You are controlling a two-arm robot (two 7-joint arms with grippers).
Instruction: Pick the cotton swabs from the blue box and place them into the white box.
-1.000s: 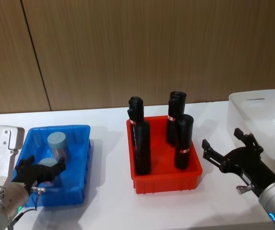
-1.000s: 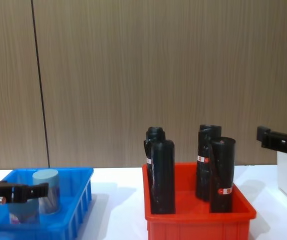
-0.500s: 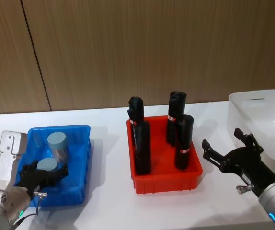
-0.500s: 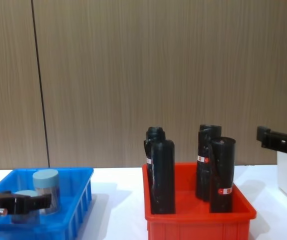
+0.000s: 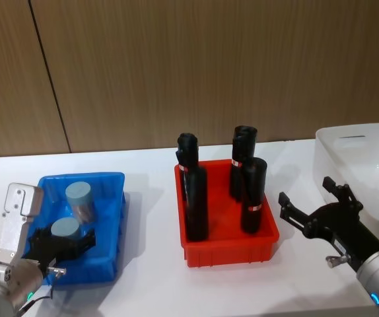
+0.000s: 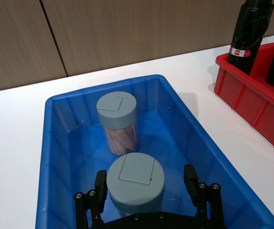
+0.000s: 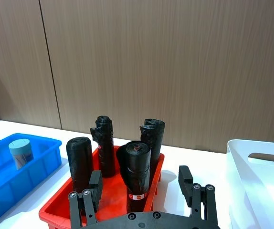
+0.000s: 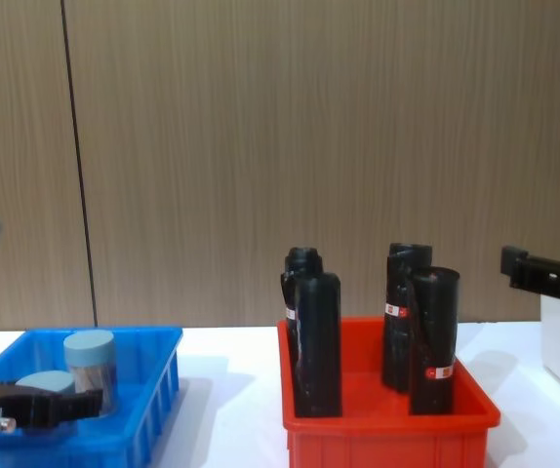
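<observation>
Here | white tabletop (image 5: 150,290) under blue box (image 5: 110,231) | brown wood-panel wall (image 5: 209,66) behind

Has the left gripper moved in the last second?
Yes. The left gripper has dropped lower into the blue box, now straddling the near cotton swab jar.

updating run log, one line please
left gripper open around near cotton swab jar | blue box: two jars | right gripper open beside red bin

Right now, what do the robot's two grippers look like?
The left gripper: black paired fingers with small screws, a pale grey boxy housing behind, a thin cable and a green light. The right gripper: same black fingers, grey wrist, a blue light.
</observation>
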